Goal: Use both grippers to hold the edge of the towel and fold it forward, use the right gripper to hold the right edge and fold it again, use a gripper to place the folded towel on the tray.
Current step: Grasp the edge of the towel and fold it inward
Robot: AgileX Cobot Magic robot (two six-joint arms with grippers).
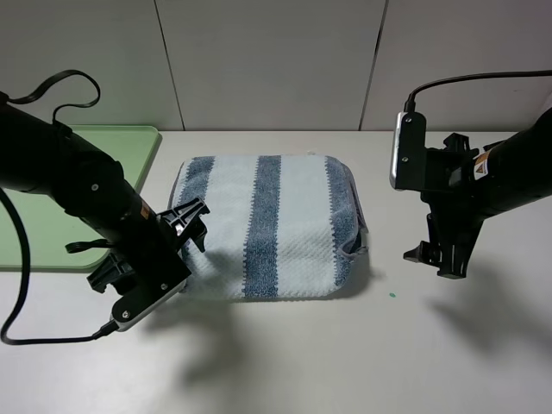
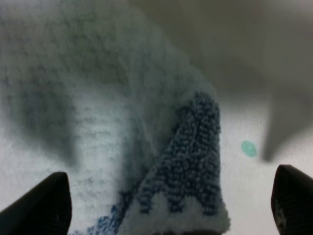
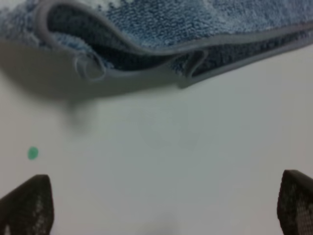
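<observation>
The striped white and blue-grey towel lies folded over once in the middle of the table, with its grey hem doubled along the right side. My left gripper is low at the towel's front left corner. In the left wrist view its jaws are wide apart with the towel between them, not pinched. My right gripper hangs open and empty to the right of the towel, apart from it. In the right wrist view only bare table lies between its jaws. The light green tray is at the back left.
The left arm covers part of the tray. A small green dot marks the table in front of the towel's right corner. A grey wall runs along the back edge of the table.
</observation>
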